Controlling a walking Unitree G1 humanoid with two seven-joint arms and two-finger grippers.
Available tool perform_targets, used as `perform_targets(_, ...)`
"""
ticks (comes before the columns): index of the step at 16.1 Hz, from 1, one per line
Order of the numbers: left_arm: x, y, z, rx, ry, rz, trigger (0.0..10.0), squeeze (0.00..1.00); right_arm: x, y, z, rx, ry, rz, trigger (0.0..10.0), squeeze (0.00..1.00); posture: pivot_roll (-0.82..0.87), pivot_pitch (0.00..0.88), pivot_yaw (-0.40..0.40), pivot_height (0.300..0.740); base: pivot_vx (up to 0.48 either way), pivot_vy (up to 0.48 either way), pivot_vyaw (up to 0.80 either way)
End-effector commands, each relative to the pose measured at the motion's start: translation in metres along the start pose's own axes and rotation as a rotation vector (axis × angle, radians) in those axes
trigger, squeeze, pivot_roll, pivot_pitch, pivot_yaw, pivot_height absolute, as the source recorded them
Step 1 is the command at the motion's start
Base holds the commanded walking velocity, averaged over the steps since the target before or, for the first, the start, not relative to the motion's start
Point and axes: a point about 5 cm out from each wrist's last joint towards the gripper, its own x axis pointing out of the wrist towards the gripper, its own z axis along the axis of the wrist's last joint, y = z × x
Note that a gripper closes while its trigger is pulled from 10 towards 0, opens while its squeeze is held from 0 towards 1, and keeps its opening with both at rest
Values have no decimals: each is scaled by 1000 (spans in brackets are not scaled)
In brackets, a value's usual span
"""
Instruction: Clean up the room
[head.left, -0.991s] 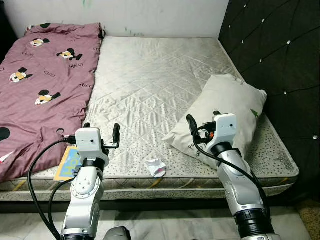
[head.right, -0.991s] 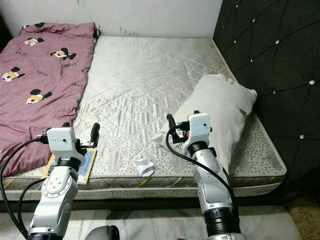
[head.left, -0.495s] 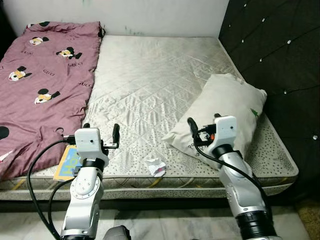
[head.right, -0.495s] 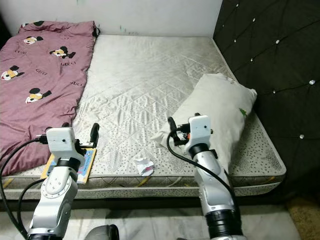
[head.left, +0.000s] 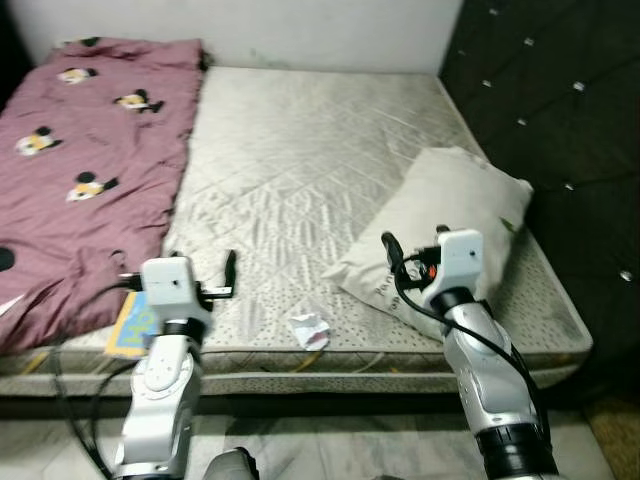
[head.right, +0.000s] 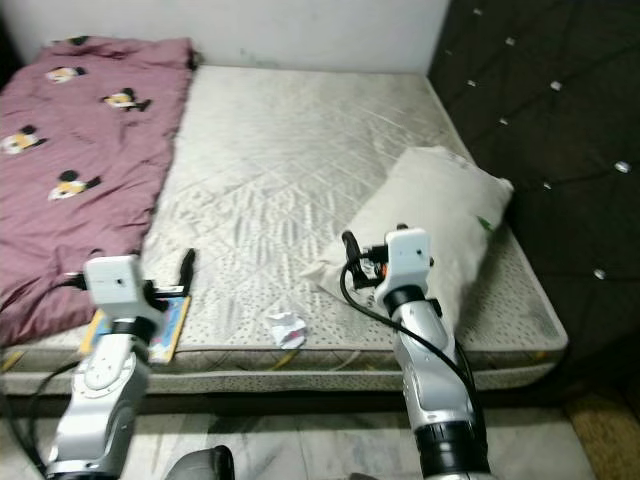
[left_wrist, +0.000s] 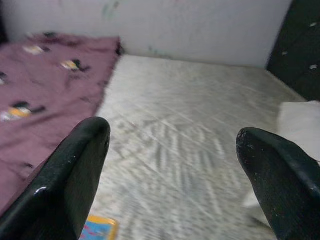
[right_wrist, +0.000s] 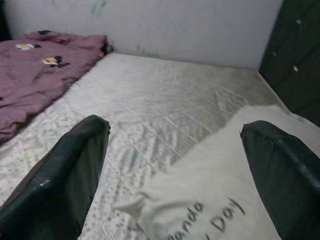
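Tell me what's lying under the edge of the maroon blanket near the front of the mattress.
A colourful book sticks out from under the maroon blanket, flat on the mattress. At most its far left corner is covered by the blanket, and anything else beneath can't be seen.

light: even, indoor | shadows: soft | blur: slight motion softness, all views
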Motion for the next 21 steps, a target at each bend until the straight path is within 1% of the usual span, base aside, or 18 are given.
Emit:
perform_targets(1,-3,4,-2,10,6,26,10000,0,-2,-2,1,5,0,-8,10000,0,-9,62,-35,740,0,0,0)
perform_targets(2,-4,4,-1,19,5,17,10000,0,-1,-1,0,8,3,-3,10000,0,-5,54,-40,740,0,0,0)
perform_targets(5,-2,-1,3,23,-20,28,10000,0,10,5,4,15,-7,29,10000,0,24,38,-73,740,0,0,0)
perform_targets(6,-4,2,5,30,-34,56,10000,0,16,11,5,17,-7,58,10000,0,40,33,-90,740,0,0,0)
perform_targets(8,-9,9,4,35,-42,99,10000,0,22,18,6,19,-7,100,10000,0,70,26,-129,740,0,0,0)
perform_targets(10,-14,15,2,37,-36,128,10000,0,26,23,9,18,-12,125,10000,0,71,24,-137,740,0,0,0)
perform_targets(12,-14,10,-1,34,-29,115,10000,0,26,20,9,16,-16,113,10000,0,63,22,-127,740,0,0,0)
perform_targets(14,-4,-1,0,29,-31,52,10000,0,21,13,7,16,-24,63,10000,0,23,9,-68,740,0,0,0)
perform_targets(15,4,-6,1,32,-31,13,10000,0,16,6,7,18,-34,18,10000,0,0,4,-36,740,0,0,0)
perform_targets(17,15,-11,3,36,-32,-24,10000,0,8,-4,6,17,-43,-45,10000,0,-38,0,18,740,0,0,0)
perform_targets(21,21,-16,2,39,-27,-65,10000,0,0,-11,3,17,-45,-99,10000,0,-65,0,57,740,0,0,0)
